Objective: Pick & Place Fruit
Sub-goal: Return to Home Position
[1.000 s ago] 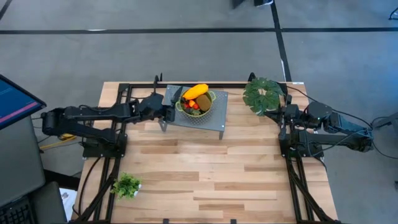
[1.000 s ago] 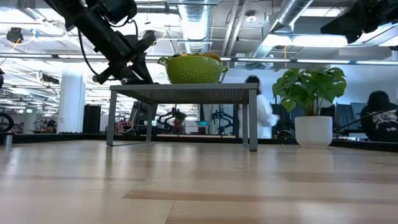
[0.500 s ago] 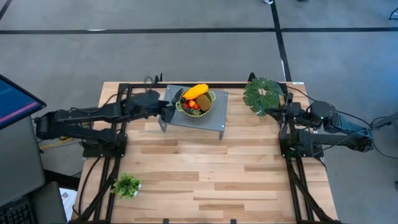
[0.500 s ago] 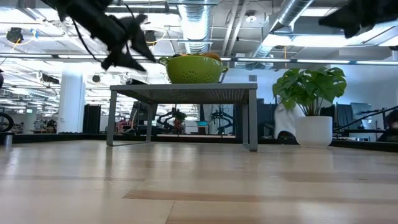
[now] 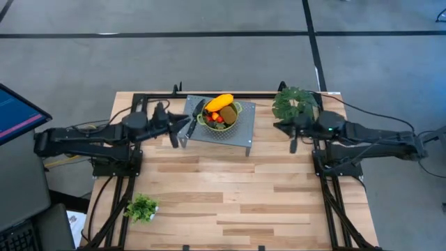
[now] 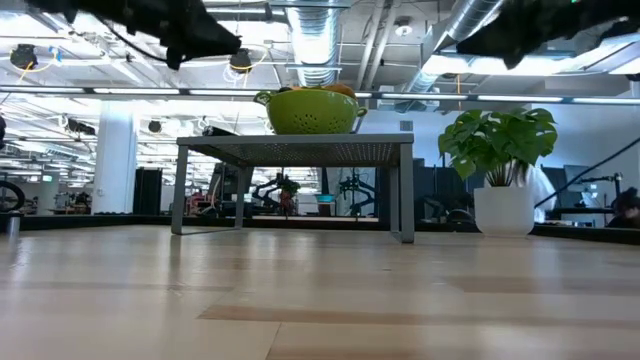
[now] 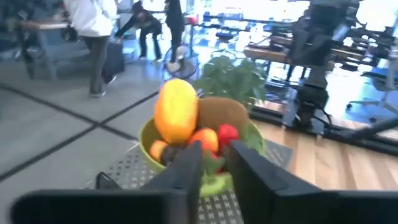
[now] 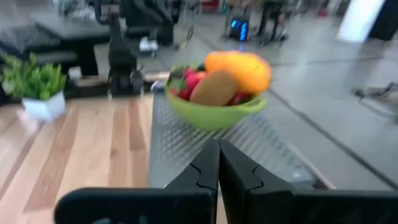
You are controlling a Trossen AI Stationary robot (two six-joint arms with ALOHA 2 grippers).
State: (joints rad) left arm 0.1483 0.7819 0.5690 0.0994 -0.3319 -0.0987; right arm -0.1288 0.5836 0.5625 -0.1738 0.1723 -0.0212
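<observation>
All the fruit (image 5: 220, 111) sits heaped in the green strainer bowl (image 5: 239, 107) on the shelf (image 5: 233, 134), far middle of the bench (image 5: 209, 195). It looks light, hard and slick, so pinch each piece across its middle. The left claw (image 7: 214, 149) hangs slightly parted and empty, left of the shelf. The right claw (image 8: 217, 146) is clenched on nothing, to its right.

The grey floor (image 5: 209, 70) has dark lines (image 5: 209, 33). Far past the left claw (image 7: 213, 148), a person in white (image 7: 93, 18) stands. Silver pipes (image 6: 320, 45) and long lights (image 6: 480, 66) hang overhead.
</observation>
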